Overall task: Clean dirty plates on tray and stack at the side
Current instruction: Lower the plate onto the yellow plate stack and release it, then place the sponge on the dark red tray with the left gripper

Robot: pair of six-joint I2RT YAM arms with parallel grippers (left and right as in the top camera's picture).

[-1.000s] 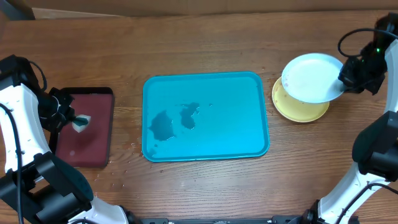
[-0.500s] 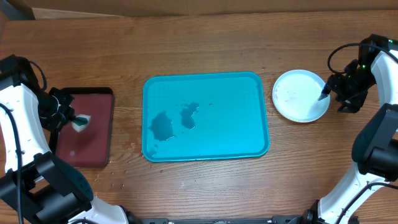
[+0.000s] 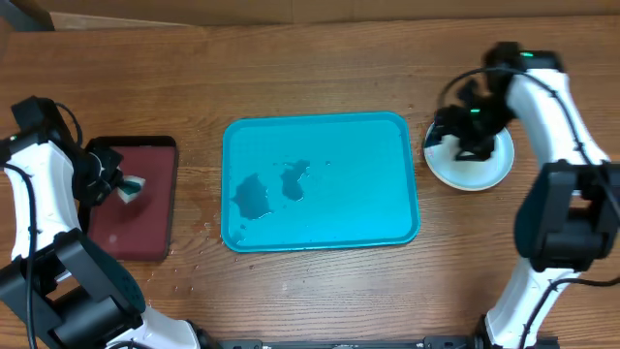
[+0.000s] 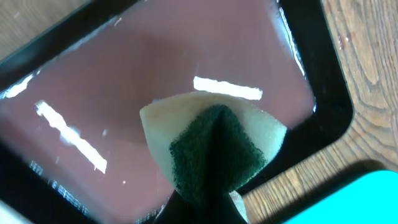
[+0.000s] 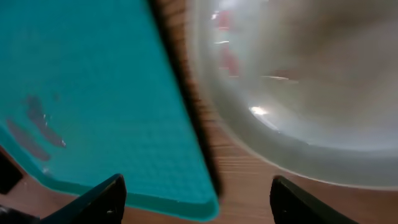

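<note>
**Right pincer spread over a white plate beside the blue tray**

The right pincer (image 5: 196, 186) is spread wide, with its two fingers well apart and nothing between them. It hangs over the tray-side part of a white plate (image 3: 487, 171). The plate rests on another plate, just beside the right end of the turquoise tray (image 3: 363, 208). The plate's face looks pale, with pink-red smears near its tray-side edge, though the wrist view is blurred. The plate under it is yellow. The tray holds no plates, only two dark wet patches (image 3: 254, 194) toward its left. Far left, the left pincer (image 3: 108, 184) is pinching a folded sponge (image 4: 214, 149), green side out, above a smaller maroon tray (image 3: 131, 233). The stacking step looks all but finished. The next move calls for lifting the right arm clear without nudging the plate.
</note>
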